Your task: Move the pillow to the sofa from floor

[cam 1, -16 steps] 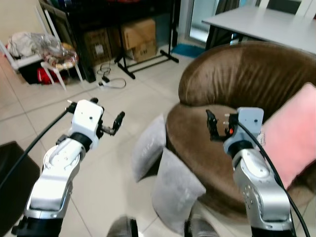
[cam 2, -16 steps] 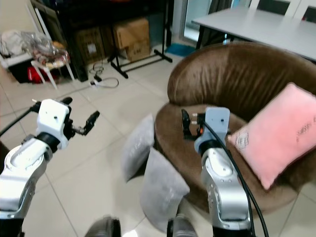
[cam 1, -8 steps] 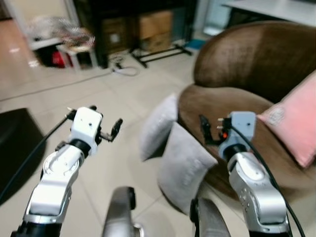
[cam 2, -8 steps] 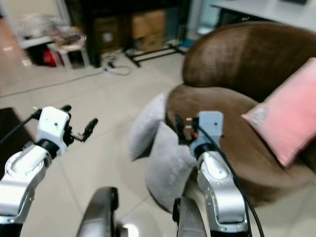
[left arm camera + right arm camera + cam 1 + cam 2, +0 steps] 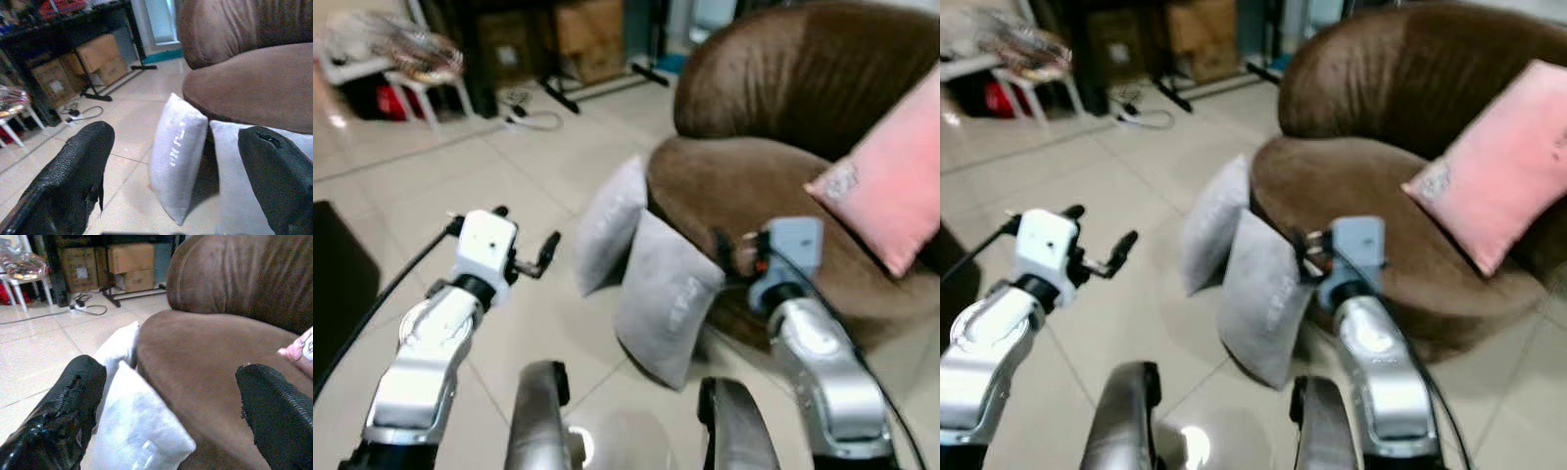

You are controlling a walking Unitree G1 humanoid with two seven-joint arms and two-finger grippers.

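Both arms raised forward; left gripper [image 5: 546, 257] and right gripper [image 5: 1304, 250] seemingly spread (blurred).

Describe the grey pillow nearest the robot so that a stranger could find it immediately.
Find the brown sofa with a pink pillow on its seat. Two grey pillows stand on the tiled floor, leaning against its front. The wanted nearer grey pillow is closer to the robot than the farther grey pillow behind it.

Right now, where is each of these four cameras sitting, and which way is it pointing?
Left eye view: on the head, looking down at two grey pillows leaning against the brown sofa; both silver arms and the left gripper show.
Right eye view: beside it, same scene; pink pillow on the sofa.
Left wrist view: along its black fingers, toward the pillows.
Right wrist view: along its fingers, toward the sofa seat.
All four share pillows and sofa.
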